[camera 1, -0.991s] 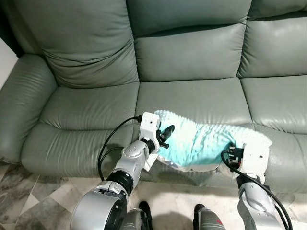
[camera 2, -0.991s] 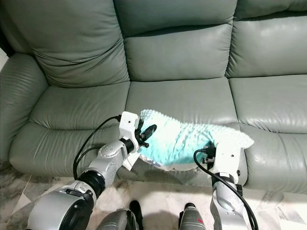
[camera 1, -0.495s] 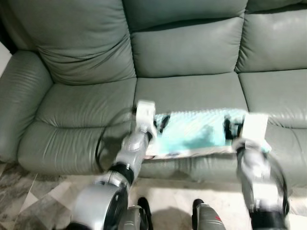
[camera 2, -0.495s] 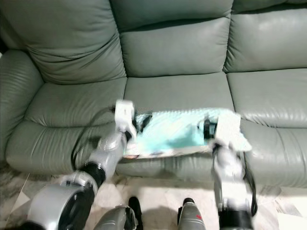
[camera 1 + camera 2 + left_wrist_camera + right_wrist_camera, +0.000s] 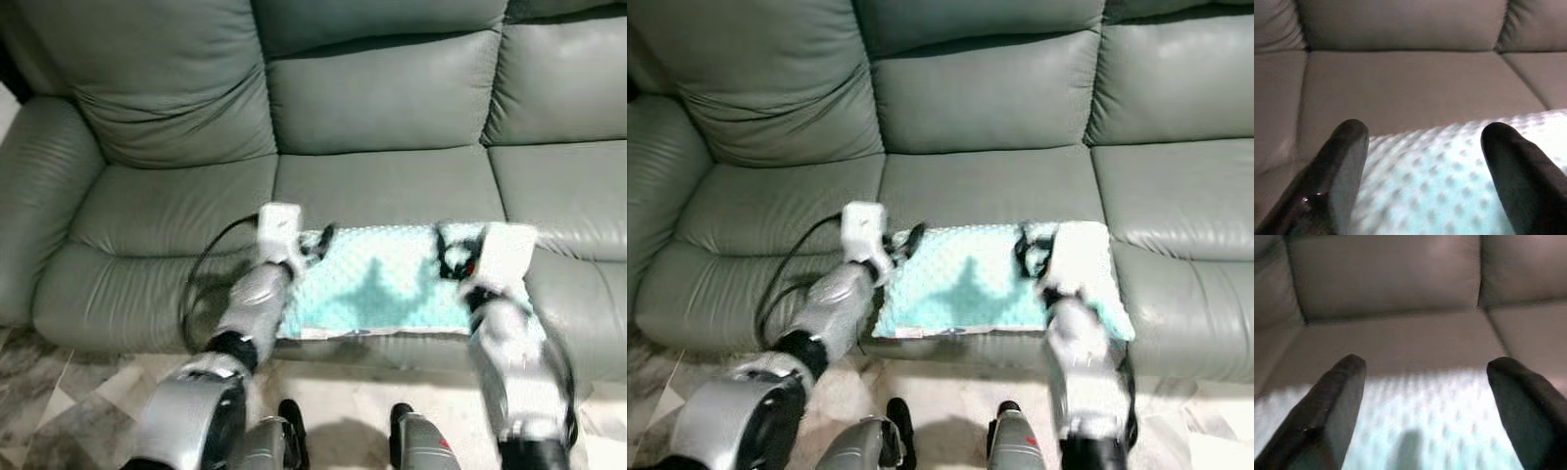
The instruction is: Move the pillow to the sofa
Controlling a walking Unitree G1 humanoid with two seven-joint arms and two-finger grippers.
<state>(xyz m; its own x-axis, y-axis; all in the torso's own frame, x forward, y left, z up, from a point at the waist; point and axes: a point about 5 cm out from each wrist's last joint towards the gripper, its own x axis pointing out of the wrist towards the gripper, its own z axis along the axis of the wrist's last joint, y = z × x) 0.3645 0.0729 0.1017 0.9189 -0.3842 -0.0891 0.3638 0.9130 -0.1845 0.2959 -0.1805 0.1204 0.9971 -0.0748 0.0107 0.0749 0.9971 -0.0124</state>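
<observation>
Now we are setting the pillow (image 5: pixel 387 279) flat on the sofa (image 5: pixel 392 98) middle seat's front edge, left pincer (image 5: pixel 1422 161) and right pincer (image 5: pixel 1425 401) both spread wide over it, gripping nothing. Next, we judge, pulling both arms clear.

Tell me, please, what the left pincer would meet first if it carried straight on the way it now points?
Probably the sofa's backrest. The left pincer is open above the pillow, pointing over the middle seat cushion; if angled down, the cushion comes first.
</observation>
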